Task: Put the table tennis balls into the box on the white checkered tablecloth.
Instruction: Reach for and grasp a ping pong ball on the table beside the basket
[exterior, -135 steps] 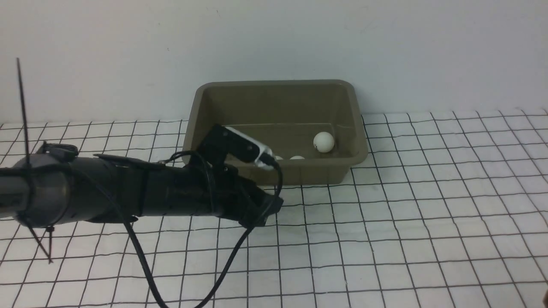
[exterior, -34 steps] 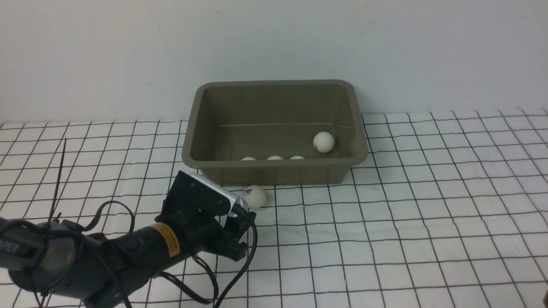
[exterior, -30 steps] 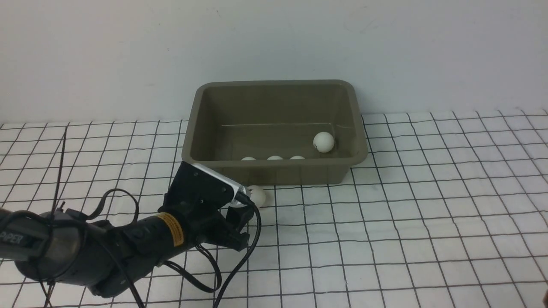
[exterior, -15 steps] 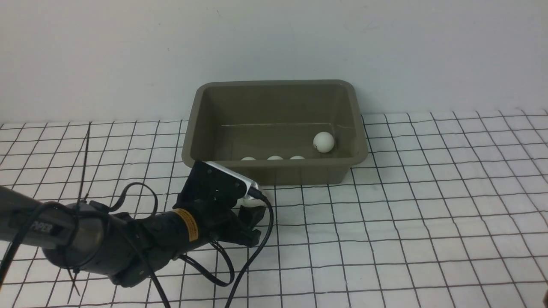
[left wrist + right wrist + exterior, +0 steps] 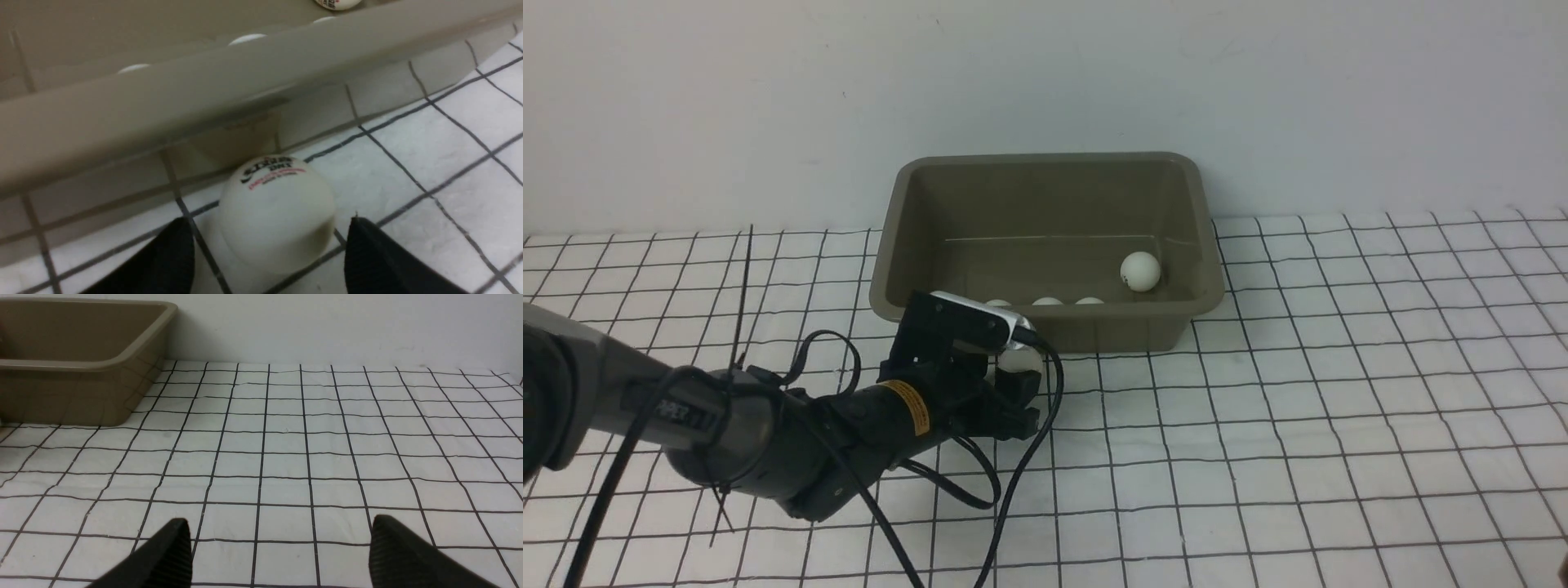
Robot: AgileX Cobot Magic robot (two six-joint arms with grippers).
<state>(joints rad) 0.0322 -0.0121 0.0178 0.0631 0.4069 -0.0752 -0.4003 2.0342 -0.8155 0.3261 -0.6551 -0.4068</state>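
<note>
The olive-grey box [image 5: 1045,157] stands on the white checkered tablecloth [image 5: 1298,408] at the back middle. One table tennis ball [image 5: 1140,270] lies inside at the right; three more [image 5: 1047,301] peek over the near wall. The fifth ball [image 5: 1021,360] lies on the cloth against the box's near wall, partly hidden by my left wrist. In the left wrist view this ball [image 5: 278,212] sits between the open fingers of my left gripper [image 5: 269,226], with a gap on each side. My right gripper [image 5: 280,524] is open and empty over the cloth.
A white wall rises right behind the box. The box rim [image 5: 204,94] overhangs just beyond the ball. In the right wrist view the box [image 5: 81,363] stands far to one side. My left arm and its cables [image 5: 768,425] lie low over the cloth at the left.
My left arm came away from the box, dropped low over the cloth and slid forward to the ball. The ball now sits between its open fingers.
</note>
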